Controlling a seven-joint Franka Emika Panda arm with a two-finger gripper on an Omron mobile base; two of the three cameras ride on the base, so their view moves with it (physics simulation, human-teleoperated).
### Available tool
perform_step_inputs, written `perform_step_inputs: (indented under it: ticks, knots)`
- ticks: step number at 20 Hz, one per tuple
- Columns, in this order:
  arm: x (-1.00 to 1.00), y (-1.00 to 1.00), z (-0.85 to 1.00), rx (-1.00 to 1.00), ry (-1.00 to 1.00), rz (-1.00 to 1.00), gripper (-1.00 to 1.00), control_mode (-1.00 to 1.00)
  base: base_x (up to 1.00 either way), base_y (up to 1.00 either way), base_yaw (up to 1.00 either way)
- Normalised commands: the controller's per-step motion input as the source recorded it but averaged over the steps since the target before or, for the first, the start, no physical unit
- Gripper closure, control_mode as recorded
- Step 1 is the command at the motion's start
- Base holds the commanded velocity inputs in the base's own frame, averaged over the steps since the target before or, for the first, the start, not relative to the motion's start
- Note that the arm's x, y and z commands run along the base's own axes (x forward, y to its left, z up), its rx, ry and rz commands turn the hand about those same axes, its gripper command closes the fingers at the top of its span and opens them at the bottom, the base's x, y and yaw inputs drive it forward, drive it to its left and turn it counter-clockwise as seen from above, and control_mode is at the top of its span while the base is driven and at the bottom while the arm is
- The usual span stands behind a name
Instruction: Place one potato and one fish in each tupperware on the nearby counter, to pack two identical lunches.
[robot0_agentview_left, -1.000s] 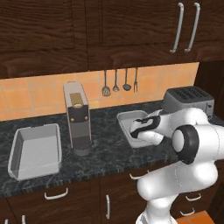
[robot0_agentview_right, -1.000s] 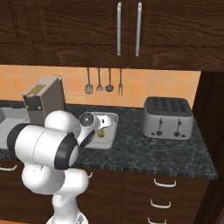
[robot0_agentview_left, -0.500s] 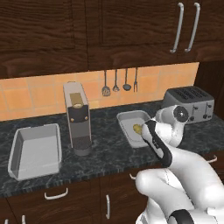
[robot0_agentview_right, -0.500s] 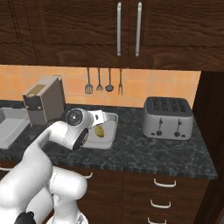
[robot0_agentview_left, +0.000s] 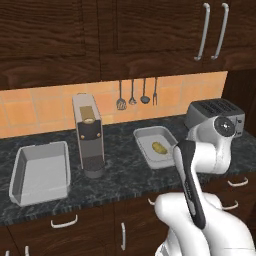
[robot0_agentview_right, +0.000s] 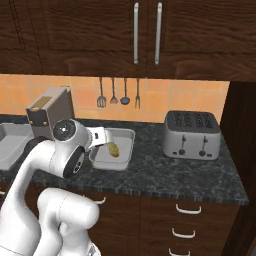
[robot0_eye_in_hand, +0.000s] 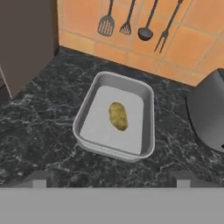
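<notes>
Lying alone in the tupperware (robot0_eye_in_hand: 146, 109) toward the tabletop's (robot0_eye_in_hand: 39, 127) back edge — one potato (robot0_eye_in_hand: 118, 116), no longer hidden behind the arm as a second ago. Pulled back from over that tray since then, jaws spread wide and empty. Second tupperware (robot0_agentview_left: 40, 170) near the left end — bare, unchanged.

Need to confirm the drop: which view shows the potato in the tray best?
The hand view: it looks down at a slant on the potato, unobstructed, lying in the tupperware. The left base view shows it small but clear; in the right base view the arm hides part of it.
</notes>
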Motion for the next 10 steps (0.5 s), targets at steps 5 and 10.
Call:
perform_step_inputs:
  ticks: [5,10]
  knots:
    - [-0.40,0.18,0.00,-0.04,-0.01,0.01,-1.00,1.00,-0.60,0.11,0.00]
    - [0.00,0.00,0.00,0.00,0.00,0.00,-1.00,1.00,-0.98,-0.51,-0.11]
